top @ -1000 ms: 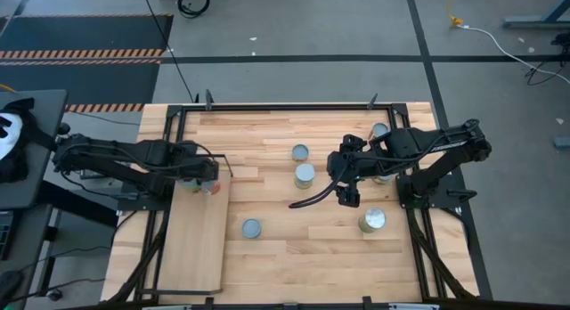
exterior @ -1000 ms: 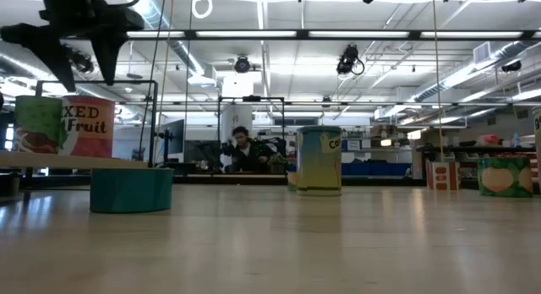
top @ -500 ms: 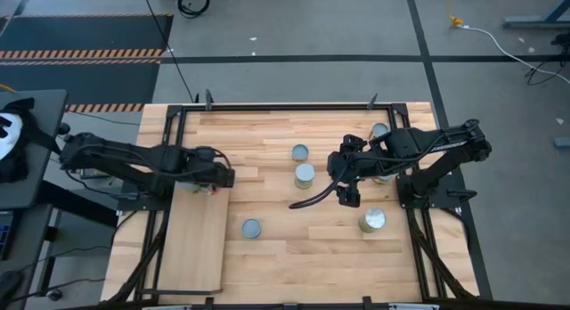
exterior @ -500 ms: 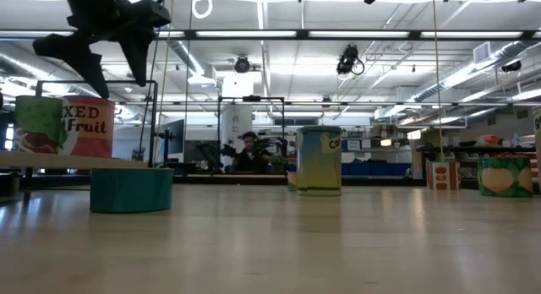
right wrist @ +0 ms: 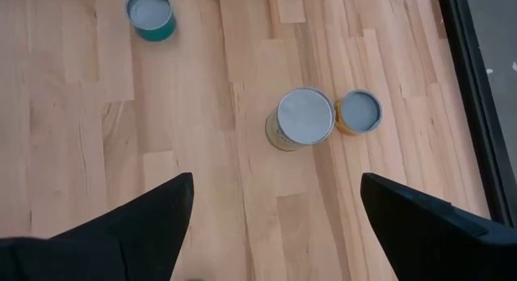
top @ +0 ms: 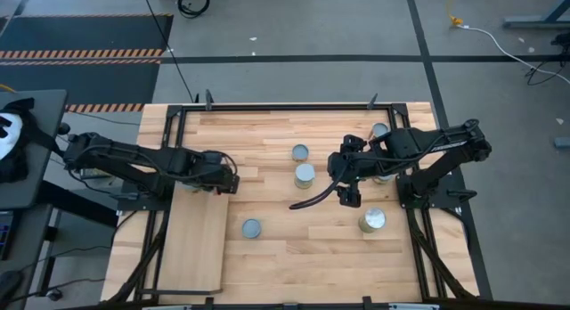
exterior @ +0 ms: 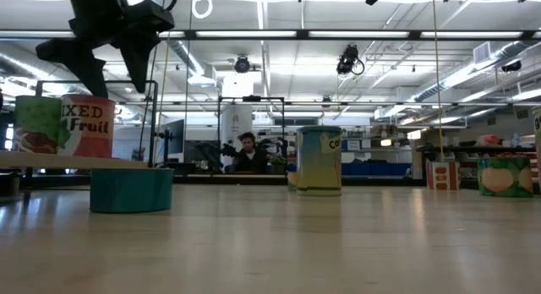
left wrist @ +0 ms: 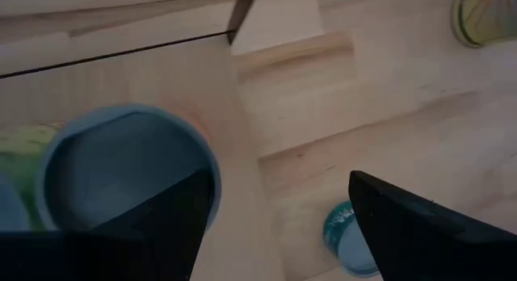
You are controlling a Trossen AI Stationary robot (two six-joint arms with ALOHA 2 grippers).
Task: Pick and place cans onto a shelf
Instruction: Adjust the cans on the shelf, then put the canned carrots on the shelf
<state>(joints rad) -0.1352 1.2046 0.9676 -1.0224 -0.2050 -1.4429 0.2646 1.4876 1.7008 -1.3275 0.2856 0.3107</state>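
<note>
Two cans stand upright on the far end of the shelf (top: 198,243): a green one (exterior: 38,125) and a red one (exterior: 86,125), whose grey lid shows in the left wrist view (left wrist: 121,172). My left gripper (top: 229,177) hangs open and empty above the shelf's far right corner, just right of the red can; it also shows in the low view (exterior: 118,89). My right gripper (top: 346,179) hovers open and empty over the table's middle right. Other cans stand on the tabletop: a teal one (top: 252,228), a yellowish one (top: 305,175) and a small one (top: 300,152).
A wider can (top: 371,220) stands near the right arm's base, and another can (top: 380,131) is partly hidden under the right arm at the far right. A black metal frame (top: 267,106) borders the table. The near part of the shelf is bare board.
My left gripper has moved toward the table's right edge, from above the two cans on the shelf to the shelf's far right corner, staying open and empty. The cans stand as before. My right arm has kept still.
</note>
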